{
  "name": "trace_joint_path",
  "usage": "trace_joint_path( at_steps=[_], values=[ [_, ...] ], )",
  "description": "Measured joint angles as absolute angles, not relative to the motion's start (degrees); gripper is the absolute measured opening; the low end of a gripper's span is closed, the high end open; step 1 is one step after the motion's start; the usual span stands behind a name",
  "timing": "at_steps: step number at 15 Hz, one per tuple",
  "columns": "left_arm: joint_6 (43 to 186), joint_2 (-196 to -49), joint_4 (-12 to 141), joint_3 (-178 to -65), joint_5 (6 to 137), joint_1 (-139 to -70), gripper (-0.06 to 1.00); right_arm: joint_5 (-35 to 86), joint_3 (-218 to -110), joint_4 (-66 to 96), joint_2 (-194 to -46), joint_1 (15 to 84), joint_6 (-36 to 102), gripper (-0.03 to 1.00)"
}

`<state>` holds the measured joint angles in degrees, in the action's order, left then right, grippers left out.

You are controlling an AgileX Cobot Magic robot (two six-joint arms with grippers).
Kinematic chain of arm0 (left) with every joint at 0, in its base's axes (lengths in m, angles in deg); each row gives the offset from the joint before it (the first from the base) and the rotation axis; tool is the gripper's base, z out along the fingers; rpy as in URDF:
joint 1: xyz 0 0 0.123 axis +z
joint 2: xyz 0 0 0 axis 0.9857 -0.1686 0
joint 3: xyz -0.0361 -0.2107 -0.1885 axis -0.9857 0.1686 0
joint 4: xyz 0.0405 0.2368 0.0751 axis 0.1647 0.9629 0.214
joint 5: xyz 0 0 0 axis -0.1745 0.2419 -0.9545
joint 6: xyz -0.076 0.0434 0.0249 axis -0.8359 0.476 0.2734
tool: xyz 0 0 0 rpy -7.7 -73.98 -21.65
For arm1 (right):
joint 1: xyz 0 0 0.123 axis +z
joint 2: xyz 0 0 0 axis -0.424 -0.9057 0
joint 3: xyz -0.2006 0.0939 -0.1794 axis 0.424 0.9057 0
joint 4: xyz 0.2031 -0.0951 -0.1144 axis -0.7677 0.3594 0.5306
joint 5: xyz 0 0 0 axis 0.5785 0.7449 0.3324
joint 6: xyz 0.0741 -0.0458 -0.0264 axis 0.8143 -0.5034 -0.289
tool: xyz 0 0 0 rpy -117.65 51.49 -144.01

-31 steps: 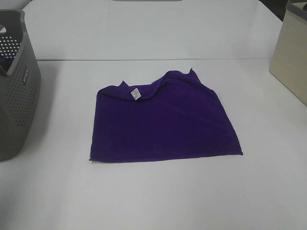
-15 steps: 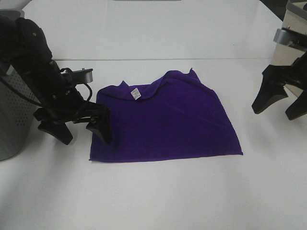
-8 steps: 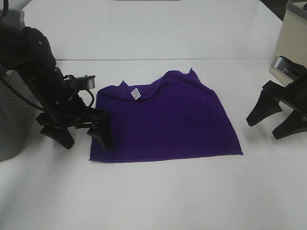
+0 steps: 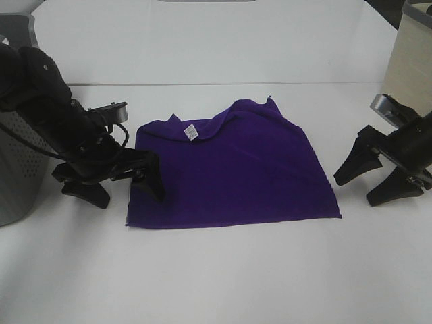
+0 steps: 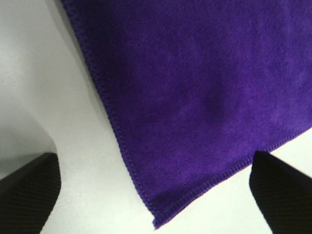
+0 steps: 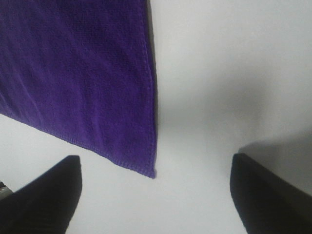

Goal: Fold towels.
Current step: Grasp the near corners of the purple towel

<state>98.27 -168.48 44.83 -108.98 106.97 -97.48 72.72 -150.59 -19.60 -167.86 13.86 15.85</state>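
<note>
Towel (image 4: 233, 169), deep purple, spread flat on white table (image 4: 216, 280), mid-view; far edge rumpled, small white care tag (image 4: 191, 131) at 11 o'clock of the cloth

At 9 o'clock of the cloth, left gripper (image 4: 129, 197): jaws spread wide, nothing held, one finger over the cloth's edge, the other over bare table. In left wrist view, near-left corner (image 5: 156, 219) lying between the two fingers (image 5: 29, 195)

At 3 o'clock, right gripper (image 4: 359, 190): jaws well apart, empty, just beside the cloth's edge. In right wrist view, near-right corner (image 6: 148, 168) between both fingers, clear of each

Grey perforated basket (image 4: 23, 169) at 9 o'clock edge of view, beige box (image 4: 408, 67) at 2 o'clock
</note>
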Motion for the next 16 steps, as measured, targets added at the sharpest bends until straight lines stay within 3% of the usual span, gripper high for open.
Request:
trace_joint_path(
  at_steps=[16],
  values=[
    [98.56, -168.48, 42.08, -108.81, 105.6, -97.48, 0.99, 73.17, -151.16, -22.06, -169.81, 13.86, 18.83, 0.74]
  ],
)
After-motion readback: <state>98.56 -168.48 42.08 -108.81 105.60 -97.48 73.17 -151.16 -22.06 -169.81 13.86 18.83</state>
